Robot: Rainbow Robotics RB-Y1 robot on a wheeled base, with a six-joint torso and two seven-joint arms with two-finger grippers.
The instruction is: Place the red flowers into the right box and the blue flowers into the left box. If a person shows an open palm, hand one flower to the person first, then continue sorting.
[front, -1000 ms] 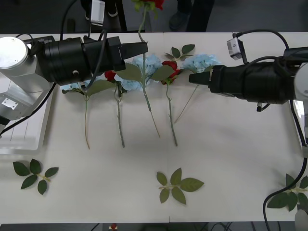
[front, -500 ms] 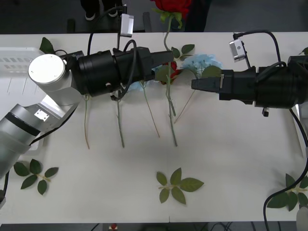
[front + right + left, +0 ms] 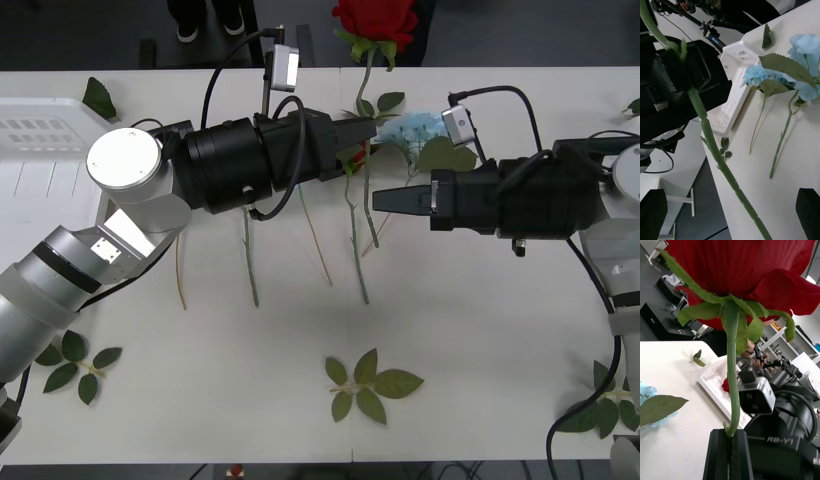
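the left gripper (image 3: 368, 130), black and two-fingered, is clamped on the thin green stem of a dark-red rose (image 3: 373, 17), holding it upright above the white table (image 3: 480, 340) — its wrist view shows the stem pinched between the closed fingers (image 3: 719, 450), bloom filling the space above. the right gripper (image 3: 382, 200) sits just beside that stem, below the left gripper's hold, with its black fingers (image 3: 653, 212) spread wide and the stem (image 3: 715, 150) running between them; nothing is gripped there.

this looks like a hand-over step: the rose belongs in the right box, a shallow white rimmed tray (image 3: 717, 382) seen beyond the right arm with a red bloom already in it. the next move calls for the right fingers to close on the stem before the left ones let go.

behind the lifted rose, pale sky-blue flowers (image 3: 420, 128) and further stems lie on the table, not yet sorted. farther off lies the left box, a white slotted tray (image 3: 40, 130).
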